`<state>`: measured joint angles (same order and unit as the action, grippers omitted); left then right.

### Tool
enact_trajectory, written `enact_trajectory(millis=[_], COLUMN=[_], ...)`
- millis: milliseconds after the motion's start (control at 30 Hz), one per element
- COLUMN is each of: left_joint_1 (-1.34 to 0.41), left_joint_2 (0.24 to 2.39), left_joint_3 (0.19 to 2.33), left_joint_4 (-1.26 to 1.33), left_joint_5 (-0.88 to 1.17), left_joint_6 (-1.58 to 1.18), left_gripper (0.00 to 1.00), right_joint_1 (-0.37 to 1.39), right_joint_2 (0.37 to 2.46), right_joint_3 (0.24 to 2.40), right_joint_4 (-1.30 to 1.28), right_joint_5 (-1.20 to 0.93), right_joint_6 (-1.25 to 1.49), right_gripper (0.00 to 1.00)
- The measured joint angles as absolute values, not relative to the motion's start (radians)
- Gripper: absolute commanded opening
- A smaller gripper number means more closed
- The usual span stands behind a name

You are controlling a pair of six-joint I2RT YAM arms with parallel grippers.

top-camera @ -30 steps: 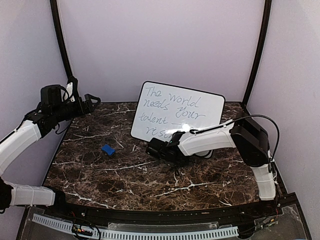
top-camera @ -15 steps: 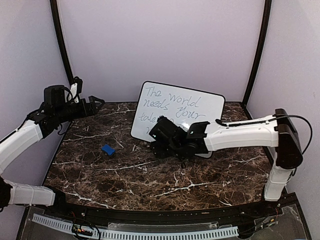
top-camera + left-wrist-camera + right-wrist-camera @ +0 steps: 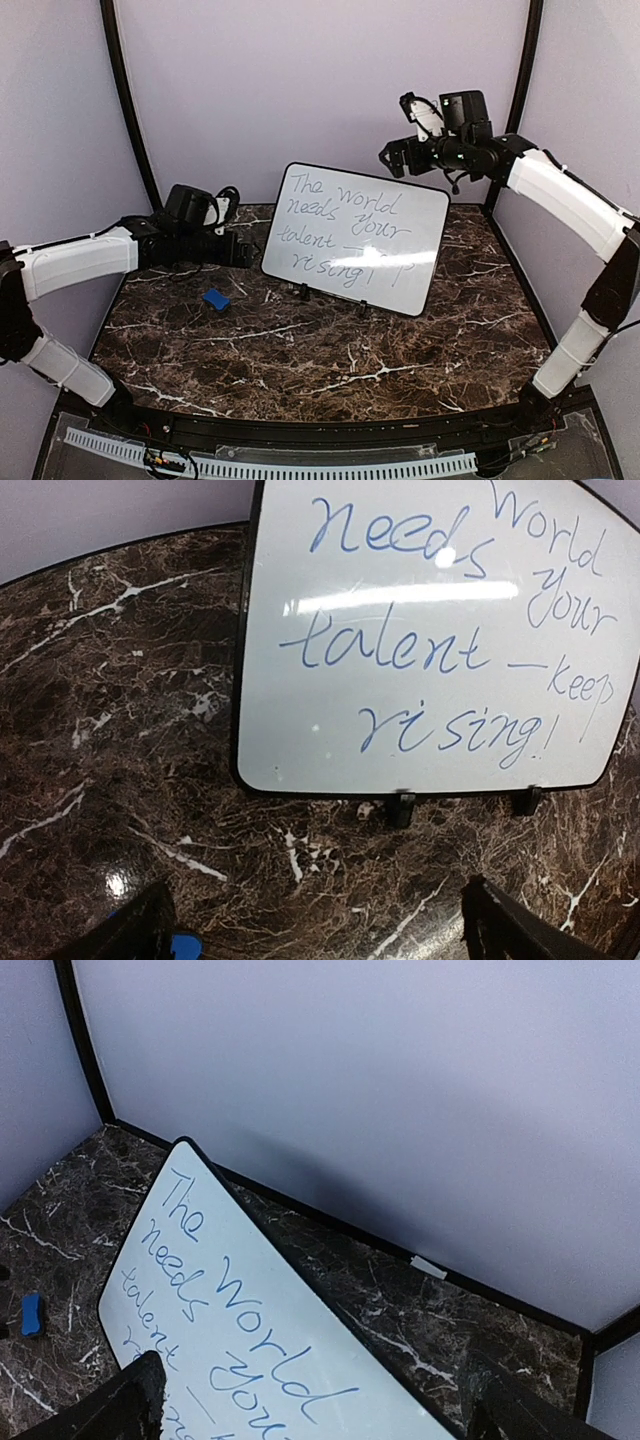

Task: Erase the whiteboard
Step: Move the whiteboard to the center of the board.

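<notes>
Across the whiteboard [image 3: 355, 235], propped on the table [image 3: 300, 370], every written line is intact: I judge erasing not begun. Left of the whiteboard, the blue eraser [image 3: 215, 299] lies ungripped. Both claws stand wide and empty: left gripper [image 3: 243, 250] beside the whiteboard's left edge, right gripper [image 3: 393, 157] above its top right corner.

The whiteboard [image 3: 355, 235] stands tilted on black feet [image 3: 400, 808] at mid-rear of the tabletop [image 3: 300, 370] and blocks passage there; the front tabletop is open; the blue eraser [image 3: 215, 299] lies apart, reachable from above; the left claw [image 3: 243, 252] crowds the board's left edge; the right claw [image 3: 393, 157] hangs above its top edge; walls [image 3: 320, 90] close rear and sides.
</notes>
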<state>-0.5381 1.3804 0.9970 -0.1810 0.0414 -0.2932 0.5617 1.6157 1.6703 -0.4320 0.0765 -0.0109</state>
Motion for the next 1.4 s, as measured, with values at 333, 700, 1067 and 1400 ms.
enact_trajectory(millis=[333,700,1067,1400], left_joint_1=[-0.723,-0.760,-0.762,-0.762], left_joint_2=[1.649,1.827,1.929,1.975], left_joint_3=[1.055,1.153,1.196,1.226], left_joint_4=[-0.149,-0.090,-0.056,-0.050], left_joint_5=[-0.073,-0.104,-0.062,-0.053], left_joint_6=[-0.333,-0.324,-0.279,-0.252], left_gripper=[0.85,0.70,0.59,0.40], right_joint_1=[0.329,0.270,0.241,0.241], right_joint_2=[1.555,1.512,1.506,1.528], right_joint_3=[1.664,1.578,1.538,1.575], right_joint_4=[-0.434,-0.403,-0.398,-0.394], right_joint_5=[-0.101,-0.176,-0.263,-0.318], right_joint_6=[-0.037,-0.039,-0.021,-0.014], right_gripper=[0.97,0.96,0.96,0.95])
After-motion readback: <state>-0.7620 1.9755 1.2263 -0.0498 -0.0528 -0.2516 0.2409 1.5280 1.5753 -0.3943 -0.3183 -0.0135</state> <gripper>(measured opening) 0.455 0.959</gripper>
